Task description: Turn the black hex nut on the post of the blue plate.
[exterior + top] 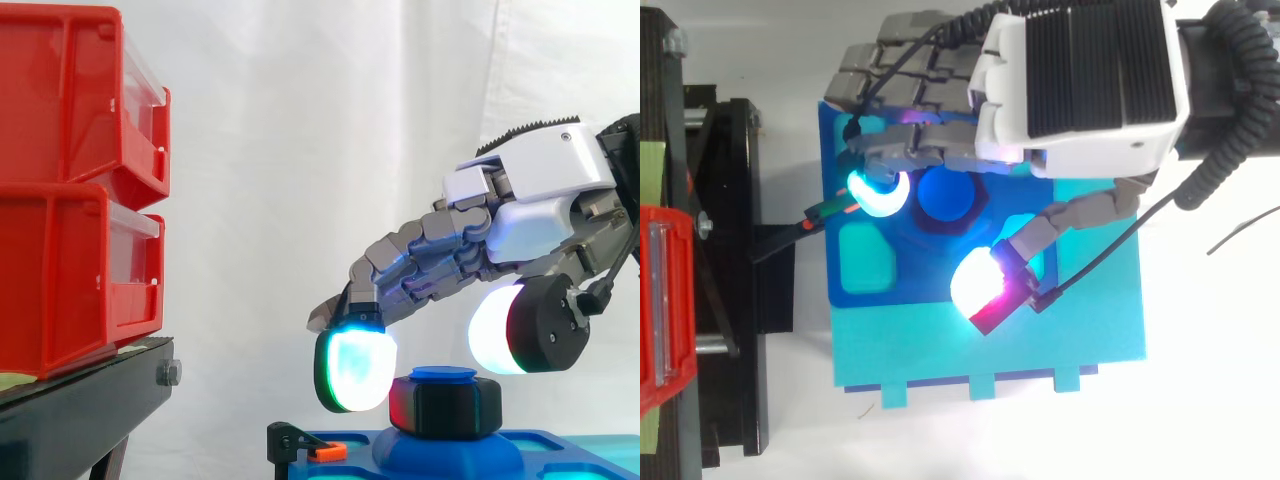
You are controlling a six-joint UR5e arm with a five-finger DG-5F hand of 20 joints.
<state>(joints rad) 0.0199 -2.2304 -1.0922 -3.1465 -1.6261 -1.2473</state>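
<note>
The black hex nut (445,405) sits on the blue post (944,196) of the blue plate (990,330), the post's round top showing above it. My hand (530,190) hovers just over the nut, coming from the right. One glowing fingertip (355,368) hangs close beside the nut's left side. The thumb's pad (510,328) floats above and to the right of the nut. The fingers are only slightly bent, spread around the nut and holding nothing.
Two stacked red bins (75,190) rest on a black stand (85,400) at the left. A small black clamp with an orange tip (305,447) sits at the plate's left edge. A white curtain hangs behind.
</note>
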